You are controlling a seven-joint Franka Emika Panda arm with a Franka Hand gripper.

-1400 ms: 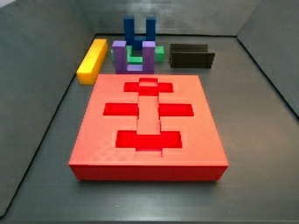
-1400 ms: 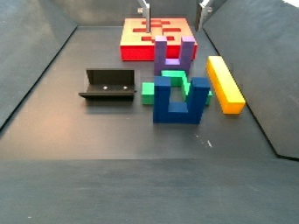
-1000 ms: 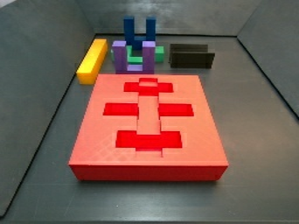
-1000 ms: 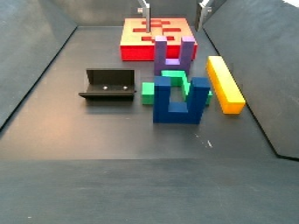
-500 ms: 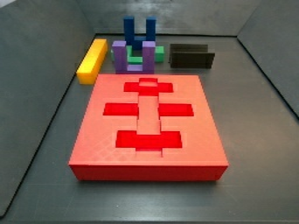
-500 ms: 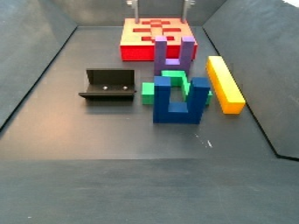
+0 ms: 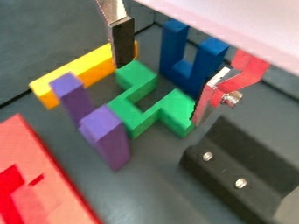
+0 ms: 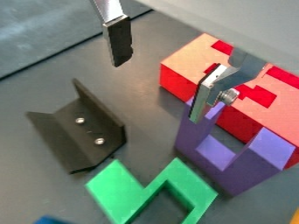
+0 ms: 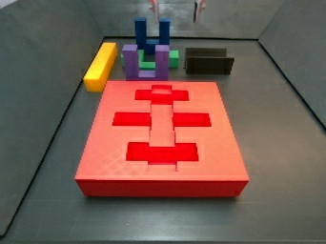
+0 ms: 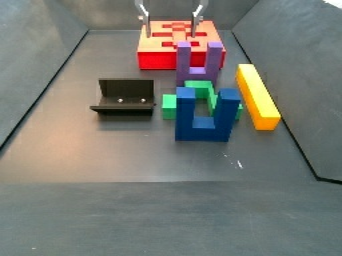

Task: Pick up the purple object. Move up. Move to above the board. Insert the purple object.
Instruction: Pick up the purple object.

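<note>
The purple object point(image 9: 132, 59) point(image 10: 198, 62) is a U-shaped block standing upright on the floor between the board and the blue block, its arms point(image 7: 93, 122) pointing up. The board point(image 9: 162, 133) point(image 10: 181, 40) is a large red slab with cross-shaped recesses. My gripper point(image 9: 177, 10) point(image 10: 170, 12) hangs high above the cluster of blocks, open, with nothing between its fingers. In a wrist view the gripper point(image 7: 167, 70) has the green block point(image 7: 149, 101) under it and the purple object off to one side. Another wrist view has the gripper point(image 8: 163, 66) over bare floor beside the purple object point(image 8: 228, 153).
A green block point(image 10: 187, 100) lies close to the purple object, and a dark blue U-shaped block point(image 10: 210, 115) stands behind it. A long yellow bar point(image 10: 257, 95) point(image 9: 98, 65) lies along one side. The fixture point(image 10: 123, 97) point(image 9: 211, 62) stands on the other side. Dark walls ring the floor.
The gripper has travelled down and toward the board, and its fingertips now show at the top of both side views. No block has moved.
</note>
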